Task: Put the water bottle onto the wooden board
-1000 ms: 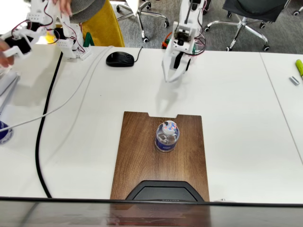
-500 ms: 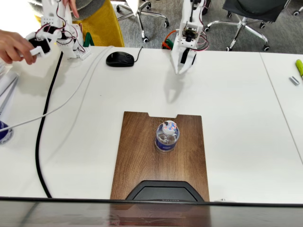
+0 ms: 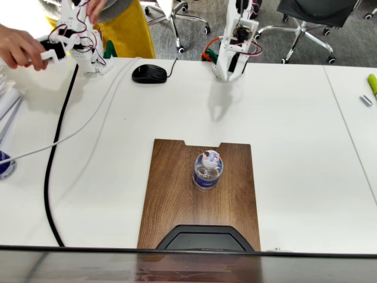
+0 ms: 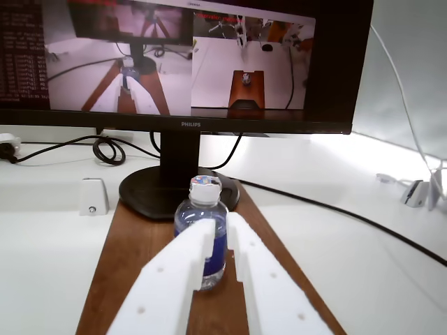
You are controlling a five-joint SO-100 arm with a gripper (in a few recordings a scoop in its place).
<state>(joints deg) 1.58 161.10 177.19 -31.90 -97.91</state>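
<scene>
wooden board (image 3: pixel 177 194) near end covered by black stand, water bottle (image 4: pixel 203 237) lower body behind hand (image 4: pixel 221 234) fingers

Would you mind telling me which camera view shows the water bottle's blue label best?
The wrist view: the water bottle stands side-on, so its blue band shows, partly behind the gripper fingers. The fixed view looks down on the bottle, showing mainly its cap and little label.

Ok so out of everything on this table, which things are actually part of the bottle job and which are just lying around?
Part of the job:
- water bottle, standing upright on the board
- wooden board
- gripper, back near the table's far edge

Just lying about:
- computer mouse
- black cable
- monitor base at the board's end
- green marker
</scene>
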